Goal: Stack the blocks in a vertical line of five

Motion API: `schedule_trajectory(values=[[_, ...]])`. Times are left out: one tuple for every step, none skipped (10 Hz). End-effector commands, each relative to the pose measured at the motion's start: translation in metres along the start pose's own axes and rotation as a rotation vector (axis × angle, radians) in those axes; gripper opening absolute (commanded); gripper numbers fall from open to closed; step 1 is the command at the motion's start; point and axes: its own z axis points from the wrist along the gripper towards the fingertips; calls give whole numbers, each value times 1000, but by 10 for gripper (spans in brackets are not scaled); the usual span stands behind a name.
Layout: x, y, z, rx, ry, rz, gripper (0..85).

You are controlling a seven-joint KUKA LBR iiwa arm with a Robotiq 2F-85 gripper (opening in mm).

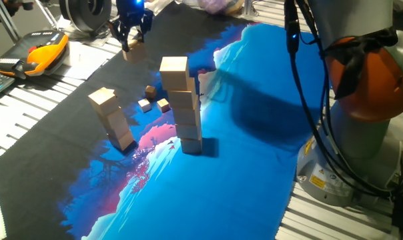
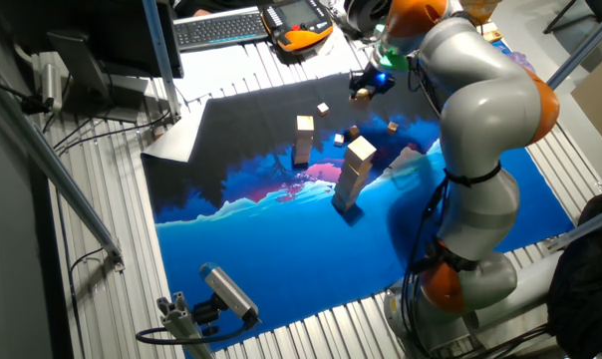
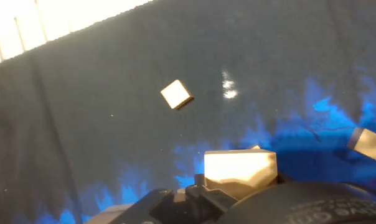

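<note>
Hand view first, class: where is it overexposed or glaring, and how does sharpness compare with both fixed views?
Hand view: the block in the pincer is washed out nearly white, a glare spot sits on the dark mat, and the top-left corner is blown out. One fixed view: fairly sharp, the tall stack casting soft shadows. The other fixed view: even lighting, small blocks tiny.

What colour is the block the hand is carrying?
Plain light tan, unpainted wood. The block in the hand shows best in the hand view.

A slatted metal table [image 1: 28,113] carries a black-and-blue printed mat [image 1: 255,133], on which stand a tall block stack [image 1: 183,107], a shorter stack [image 1: 112,120] and loose small blocks [image 1: 153,100].
</note>
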Motion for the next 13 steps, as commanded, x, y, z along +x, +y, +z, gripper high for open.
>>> schedule_trajectory(values=[[6, 19, -14, 12, -4, 2, 0], [10, 35, -24, 33, -11, 9, 0], [16, 51, -34, 37, -21, 16, 0], [21, 61, -40, 43, -24, 13, 0], [25, 67, -43, 47, -24, 11, 0], [28, 69, -43, 45, -22, 11, 0], [30, 70, -40, 45, -22, 17, 0], [31, 71, -38, 47, -25, 23, 0], [30, 69, -37, 47, -25, 18, 0], [28, 66, -36, 42, -22, 13, 0], [27, 64, -35, 42, -21, 2, 0], [27, 64, -35, 45, -16, -19, 0], [27, 64, -35, 51, -19, -40, 0]])
